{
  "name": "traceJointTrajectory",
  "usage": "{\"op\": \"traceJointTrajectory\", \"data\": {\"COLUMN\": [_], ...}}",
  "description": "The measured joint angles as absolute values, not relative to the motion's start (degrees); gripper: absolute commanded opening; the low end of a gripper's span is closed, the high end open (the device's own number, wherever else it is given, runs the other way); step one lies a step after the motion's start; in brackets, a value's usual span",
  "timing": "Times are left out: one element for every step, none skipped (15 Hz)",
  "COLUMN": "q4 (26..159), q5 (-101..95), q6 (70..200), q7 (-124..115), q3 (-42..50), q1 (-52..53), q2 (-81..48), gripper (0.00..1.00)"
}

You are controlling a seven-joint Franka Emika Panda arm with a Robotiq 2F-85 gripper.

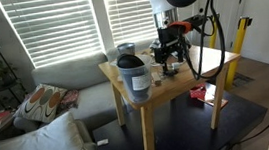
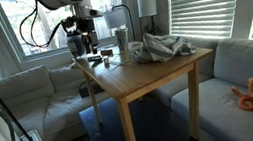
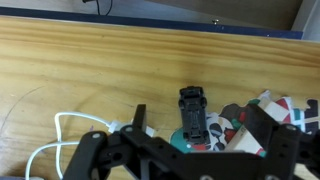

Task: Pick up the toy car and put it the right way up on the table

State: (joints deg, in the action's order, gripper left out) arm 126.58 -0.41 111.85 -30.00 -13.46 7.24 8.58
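Note:
The toy car point(image 3: 192, 110) is small and black. In the wrist view it lies upside down on the wooden table point(image 3: 100, 70), underside showing, with one end resting on a colourful printed item point(image 3: 228, 128). My gripper point(image 3: 200, 125) is open and empty, with one finger on each side of the car and slightly above it. In both exterior views the gripper point(image 1: 169, 49) point(image 2: 85, 46) hangs low over the table. The car is too small to make out there.
A white cable point(image 3: 58, 135) lies left of the car. A grey jar point(image 1: 131, 73) stands at a table corner. A crumpled cloth point(image 2: 163, 47) and small cups point(image 2: 121, 43) sit on the table point(image 2: 148, 77). Sofas surround the table.

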Motion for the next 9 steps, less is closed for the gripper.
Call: {"op": "traceJointTrajectory", "data": {"q4": [126.6,126.5,126.5,126.6,126.6,126.6,126.8,127.1,127.8], "q5": [-0.4,-0.4,-0.4,-0.4,-0.4,-0.6,-0.8,-0.9,-0.9], "q6": [111.8,111.8,111.8,111.9,112.0,112.3,112.5,112.6,112.8], "q7": [-30.0,-30.0,-30.0,-29.9,-29.9,-30.0,-30.2,-30.7,-31.5], "q3": [-13.4,-13.3,-13.3,-13.3,-13.4,-13.7,-14.0,-14.4,-15.0], "q1": [7.2,7.2,7.2,7.2,7.4,7.7,8.1,8.6,9.1], "q2": [8.5,8.5,8.5,8.5,8.5,8.6,9.0,9.5,10.3], "gripper": [1.0,1.0,1.0,1.0,1.0,1.0,1.0,1.0,1.0]}}
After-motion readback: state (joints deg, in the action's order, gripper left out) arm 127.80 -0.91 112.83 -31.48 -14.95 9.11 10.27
